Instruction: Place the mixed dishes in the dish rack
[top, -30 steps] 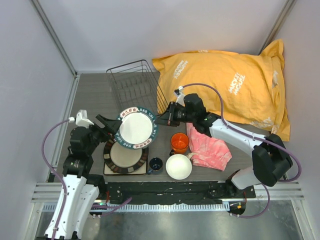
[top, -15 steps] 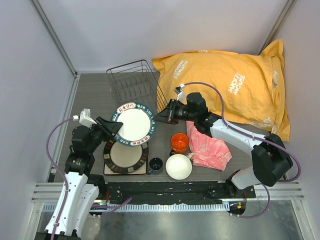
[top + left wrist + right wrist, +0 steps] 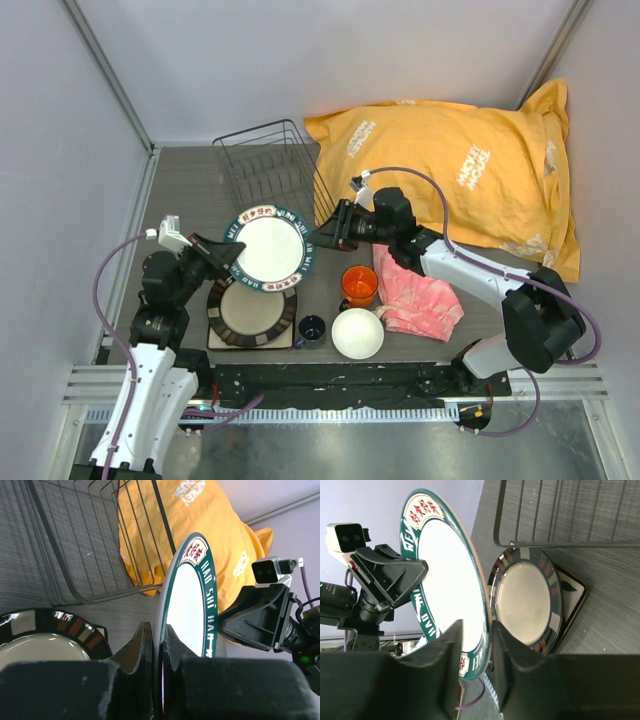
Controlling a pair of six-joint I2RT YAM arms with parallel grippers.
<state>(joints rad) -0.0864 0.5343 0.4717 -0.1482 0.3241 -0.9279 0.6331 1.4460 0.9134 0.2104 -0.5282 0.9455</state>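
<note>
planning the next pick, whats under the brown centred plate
The brown-centred plate sits on a square cream plate with a dark rim; only the square plate's corners show. Whether anything lies between them is hidden.

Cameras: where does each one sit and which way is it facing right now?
Top external: above and behind the robot, looking down at the table; both arms show, left fingers and right fingers at the plate.
Left wrist: on the left arm, looking past its own fingers and the plate toward rack, bag and right fingers.
Right wrist: on the right arm, looking past its own fingers toward left fingers, brown plate and rack.
Shared: all three show plate and rack.
</note>
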